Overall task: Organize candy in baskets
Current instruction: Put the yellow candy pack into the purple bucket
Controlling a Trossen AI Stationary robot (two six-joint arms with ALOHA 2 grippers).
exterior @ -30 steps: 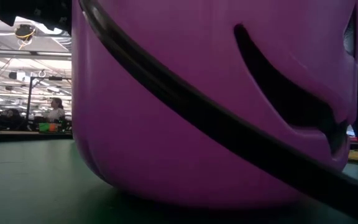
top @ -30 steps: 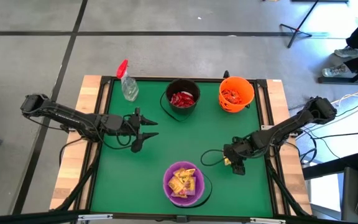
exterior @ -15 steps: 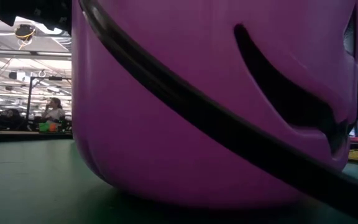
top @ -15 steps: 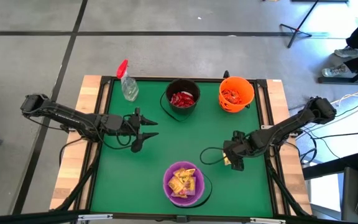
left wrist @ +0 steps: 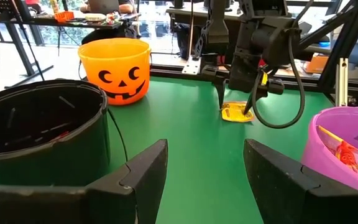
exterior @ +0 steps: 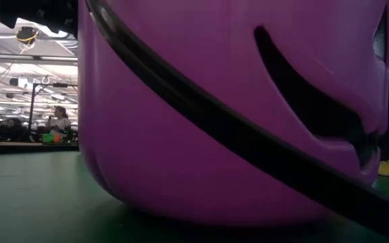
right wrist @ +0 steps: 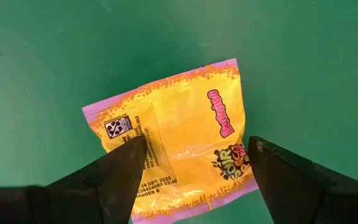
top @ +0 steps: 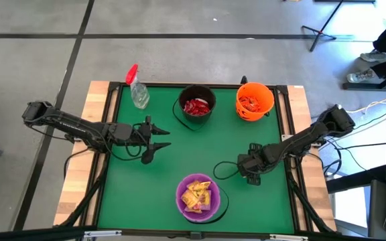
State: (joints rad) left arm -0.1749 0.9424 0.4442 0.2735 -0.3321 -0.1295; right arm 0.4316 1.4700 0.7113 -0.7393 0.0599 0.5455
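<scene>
One yellow candy packet (right wrist: 185,143) with purple edges lies flat on the green mat, right of the purple bucket (top: 198,196). My right gripper (right wrist: 197,152) is open above it, pointing down, one finger over each short side. The left wrist view shows this gripper (left wrist: 235,106) standing over the packet (left wrist: 237,113). In the high view the gripper (top: 248,171) hides the packet. The purple bucket holds yellow packets. The black bucket (top: 197,107) and the orange bucket (top: 254,100) hold red ones. My left gripper (top: 159,142) waits open at the table's left. My right gripper comes at the yellow packet from above with its fingers (right wrist: 120,168) spread across the packet's width. The packet lies flat on the mat. I cannot tell whether the fingertips touch it.
A clear spray bottle (top: 138,90) with a red trigger stands at the far left corner. A black cable loop (top: 223,171) hangs beside my right gripper. The purple bucket (exterior: 235,108) fills the low view. People sit in the room beyond the table.
My right gripper has moved a little toward the table's left and far edge, over the yellow packet. The packet showed beside it in the high view and is now covered by it. The packet and the buckets have stayed in place.
</scene>
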